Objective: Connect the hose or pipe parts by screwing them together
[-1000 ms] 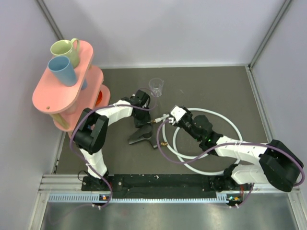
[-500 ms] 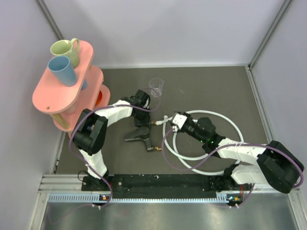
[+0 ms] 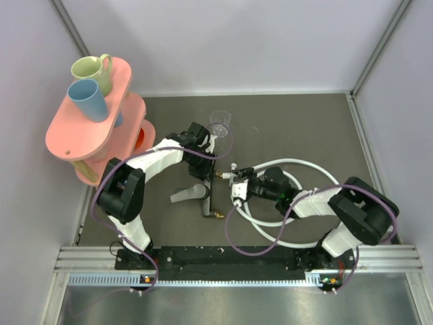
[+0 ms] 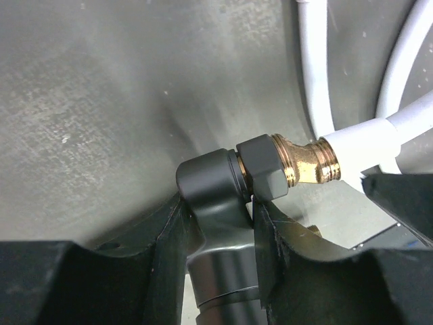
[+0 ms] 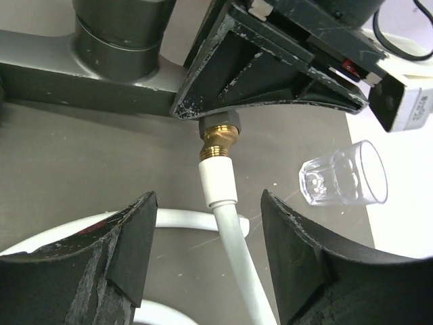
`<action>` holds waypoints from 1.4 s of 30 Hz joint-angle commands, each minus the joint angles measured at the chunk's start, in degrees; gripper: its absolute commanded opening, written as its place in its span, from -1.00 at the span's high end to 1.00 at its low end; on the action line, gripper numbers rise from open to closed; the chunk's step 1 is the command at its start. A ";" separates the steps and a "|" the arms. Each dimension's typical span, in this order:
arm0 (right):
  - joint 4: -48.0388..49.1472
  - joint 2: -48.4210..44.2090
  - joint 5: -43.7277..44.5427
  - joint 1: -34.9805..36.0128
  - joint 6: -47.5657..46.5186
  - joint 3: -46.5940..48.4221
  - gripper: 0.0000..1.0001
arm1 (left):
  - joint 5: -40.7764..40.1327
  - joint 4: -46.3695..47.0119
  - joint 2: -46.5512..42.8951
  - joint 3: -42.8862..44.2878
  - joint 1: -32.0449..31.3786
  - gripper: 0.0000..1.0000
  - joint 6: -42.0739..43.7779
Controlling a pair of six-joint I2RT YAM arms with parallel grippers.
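**Left hand gripping the fitting, right hand open about the hose end**

Left arm: reaches forward from its base and bends inward over the middle of the table (image 3: 291, 128), wrist pointing down. The left hand (image 3: 203, 172) is closed on the black T-shaped fitting (image 4: 216, 196). Its two fingers (image 4: 159, 244) press the dark round body from either side.

Right arm: folded low and turned inward toward the left arm, forearm close above the table. The right hand (image 5: 208, 203) is open. Its fingers stand on either side of the white hose (image 5: 230, 230), with a gap on each side and no contact.

Task parts: the fitting sits at the centre of the table, just left of the hose loops. The hose end carries a brass connector (image 5: 218, 139) that meets the fitting's side port. The rest of the hose lies in loops on the table beneath the right arm.

Hidden or unclear:
- The left hand covers the top of the brass connector in the right wrist view.
- The frame edge cuts off the lower fitting body in the left wrist view.
- How far the threads are engaged cannot be told.
- The fingers are too small to read from above.

Also present: a clear cup (image 5: 344, 176) beyond the hands and a pink stand (image 3: 81, 135) with two mugs at far left.
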 commanded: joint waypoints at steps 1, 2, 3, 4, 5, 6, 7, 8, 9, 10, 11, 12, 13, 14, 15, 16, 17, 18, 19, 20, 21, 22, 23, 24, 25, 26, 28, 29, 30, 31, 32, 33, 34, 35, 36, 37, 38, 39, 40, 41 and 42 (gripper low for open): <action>2.57 3.38 -2.22 -0.08 -6.02 3.47 -0.23 | 8.46 -1.09 -4.31 3.85 0.12 1.00 3.07; 2.13 3.82 -1.96 0.18 -7.60 4.43 -0.21 | 8.90 -1.36 -4.14 4.29 0.29 1.00 3.42; 1.86 4.17 -1.52 0.27 -8.40 4.88 -0.19 | 9.95 -1.54 -3.88 4.38 0.30 1.00 3.59; 2.21 5.13 0.05 0.53 -9.10 5.14 -0.18 | 10.30 -1.54 -3.87 4.47 0.30 1.00 3.68; 2.30 5.49 0.50 0.71 -10.33 5.58 -0.12 | 10.74 -1.71 -3.79 4.56 0.30 1.00 3.77; 1.95 5.67 0.68 0.71 -11.21 6.02 -0.09 | 11.01 -1.71 -3.70 4.56 0.30 1.00 3.77; 1.43 6.11 1.29 0.71 -11.65 6.29 -0.05 | 11.71 -1.63 -3.61 4.64 0.30 1.00 3.77; 1.16 6.28 1.47 0.71 -12.53 6.99 0.02 | 11.97 -1.71 -3.52 4.56 0.30 1.00 3.68; 0.98 6.55 1.56 0.71 -12.88 7.25 0.05 | 12.15 -1.63 -3.35 4.56 0.30 1.00 3.68; 0.29 6.72 1.21 0.71 -13.24 7.69 0.09 | 12.76 -1.71 -3.43 4.56 0.30 1.00 3.60; -1.81 7.16 1.04 0.71 -14.11 8.83 0.16 | 13.03 -1.63 -3.44 4.56 0.38 1.00 3.68; -2.27 7.25 0.95 0.79 -14.38 9.10 0.22 | 13.47 -1.63 -3.61 4.56 0.30 1.00 3.60; -1.92 7.34 0.95 0.80 -14.30 9.19 0.31 | 13.91 -1.54 -3.70 4.64 0.30 1.00 3.68; -1.57 7.25 0.95 0.80 -14.03 9.19 0.61 | 14.26 -1.62 -3.79 4.47 0.30 1.00 3.60; -1.57 7.08 0.95 0.80 -13.68 9.28 0.79 | 14.09 -1.62 -4.05 4.47 0.30 1.00 3.51; -1.83 6.82 0.77 0.88 -13.24 9.36 0.92 | 14.09 -1.45 -4.14 4.56 0.30 1.00 3.42; -2.53 6.46 0.34 0.88 -11.50 9.89 1.00 | 14.00 -0.93 -4.40 4.12 0.30 1.00 2.90; -4.80 5.42 -0.19 0.88 -9.57 10.50 1.00 | 14.17 -0.05 -5.18 3.60 0.30 1.00 2.46; -7.60 4.88 -1.59 0.88 -7.11 11.55 1.00 | 14.96 3.61 -5.80 2.72 0.30 1.00 2.02; -10.50 4.44 -2.12 0.88 -0.91 14.70 1.00 | 16.18 5.82 -7.46 0.62 0.30 1.00 0.53; -13.32 4.09 -1.69 0.88 4.11 16.38 1.00 | 16.54 7.93 -8.35 -0.62 0.21 1.00 -0.18; -14.39 3.91 0.92 0.80 9.73 17.88 1.00 | 16.63 13.09 -9.49 -2.02 0.03 1.00 -0.79; -15.88 3.65 0.25 -0.51 18.40 20.59 1.00 | 16.64 15.40 -11.76 -4.82 -0.40 1.00 -1.84; -16.85 3.56 -1.58 -1.48 22.49 21.66 1.00 | 16.11 18.12 -12.92 -6.41 -0.67 1.00 -2.38; -17.47 4.08 -4.65 -2.71 27.23 22.63 1.00 | 15.67 20.33 -13.97 -7.91 -0.93 1.00 -2.90; -18.87 4.35 -6.51 -4.55 33.98 25.16 1.00 | 15.23 24.70 -15.90 -10.88 -1.54 1.00 -3.26; -19.41 5.75 -13.85 -6.75 39.82 26.85 1.00 | 13.39 29.03 -17.75 -13.97 -2.16 1.00 -3.00; -18.97 6.28 -17.13 -8.94 44.81 28.07 1.00 | 12.34 33.66 -19.76 -17.03 -3.04 1.00 -2.39; -18.01 7.16 -20.03 -10.18 48.51 28.78 1.00 | 11.20 35.97 -20.83 -18.72 -3.48 1.00 -2.03; -16.87 7.77 -23.19 -11.24 55.86 30.44 1.00 | 9.27 38.60 -21.79 -20.39 -3.83 1.00 -1.94; -15.99 9.08 -25.05 -12.29 58.97 30.98 1.00 | 8.56 41.59 -23.54 -23.54 -4.44 1.00 -1.85; -14.50 9.79 -26.46 -13.78 62.14 31.42 1.00 | 8.03 45.71 -24.17 -24.79 -4.62 1.00 -1.94; -14.84 10.41 -28.13 -14.40 66.17 33.25 1.00 | 7.76 47.40 -24.70 -25.93 -4.89 1.00 -2.03; -16.58 12.42 -29.54 -14.93 68.21 34.58 1.00 | 7.41 48.90 -25.57 -27.77 -5.50 1.00 -1.86; -17.90 13.13 -30.33 -15.89 70.32 35.81 1.00 | 7.06 51.44 -25.84 -28.39 -5.94 1.00 -1.59; -18.78 14.01 -31.91 -16.25 73.74 37.47 1.00 | 5.75 51.98 -26.11 -28.92 -6.38 1.00 -1.16; -19.58 15.15 -32.71 -16.69 75.16 38.01 1.00 | 5.30 52.25 -26.02 -29.10 -6.82 1.00 -0.63; -18.89 15.68 -33.59 -17.30 77.27 38.19 1.00 | 4.86 52.51 -25.85 -29.10 -6.91 1.00 -0.36; -16.53 16.30 -34.55 -18.79 84.77 37.58 1.00 | 4.51 53.12 -25.59 -29.28 -6.91 1.00 -0.10; -13.55 17.35 -35.87 -19.67 89.72 37.23 1.00 | 3.72 53.65 -25.41 -29.89 -6.91 1.00 0.25; -5.17 20.40 -39.01 -20.55 94.99 36.97 1.00 | 3.45 54.09 -25.15 -30.16 -6.91 1.00 0.26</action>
